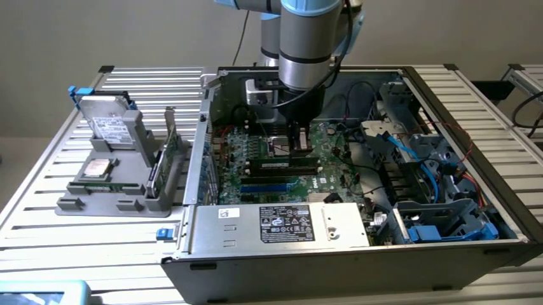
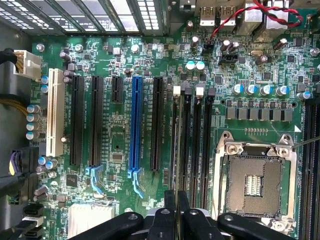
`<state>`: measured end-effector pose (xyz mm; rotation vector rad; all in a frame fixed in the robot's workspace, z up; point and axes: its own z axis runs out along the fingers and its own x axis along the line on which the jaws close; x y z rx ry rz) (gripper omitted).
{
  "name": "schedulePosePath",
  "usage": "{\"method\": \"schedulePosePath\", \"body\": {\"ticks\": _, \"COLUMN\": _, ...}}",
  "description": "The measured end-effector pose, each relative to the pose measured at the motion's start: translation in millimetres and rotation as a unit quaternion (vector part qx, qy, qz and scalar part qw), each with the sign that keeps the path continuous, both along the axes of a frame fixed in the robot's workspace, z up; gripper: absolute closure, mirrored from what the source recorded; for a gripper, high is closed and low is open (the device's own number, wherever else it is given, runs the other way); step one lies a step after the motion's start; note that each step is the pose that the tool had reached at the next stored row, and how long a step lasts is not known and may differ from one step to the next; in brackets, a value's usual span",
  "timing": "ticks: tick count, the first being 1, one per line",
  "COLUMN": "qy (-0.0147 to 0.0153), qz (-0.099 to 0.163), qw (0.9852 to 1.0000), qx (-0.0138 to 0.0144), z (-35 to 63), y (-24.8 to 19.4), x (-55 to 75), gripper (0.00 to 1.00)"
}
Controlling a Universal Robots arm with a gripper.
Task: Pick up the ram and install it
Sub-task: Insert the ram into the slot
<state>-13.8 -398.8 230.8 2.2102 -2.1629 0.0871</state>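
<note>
You are viewing the ram (image 1: 284,163) standing on edge at a bank of 4 memory slots (image 2: 197,150) on the motherboard (image 2: 117,135). Its long axis is running along the slots, from the exterior view's left to its right. The gripper (image 1: 297,150) is pinching its top edge, fingers (image 2: 170,205) nearly together; you cannot tell whether it is seated. The board is lying in an open computer case (image 1: 339,260), resting on a slatted aluminium table (image 1: 51,210) before a plain beige wall (image 1: 102,32).

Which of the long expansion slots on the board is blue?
The blue slot, between a short black slot and a long black slot; the rest are black, bar the white slot.
</note>
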Motion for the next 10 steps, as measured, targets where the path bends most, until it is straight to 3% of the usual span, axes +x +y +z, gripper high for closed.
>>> {"method": "schedulePosePath", "body": {"ticks": 10, "qy": 0.0, "qz": 0.0, "qw": 1.0, "qx": 0.0001, "z": -0.9, "y": 0.0, "x": 0.0, "gripper": 0.87}}
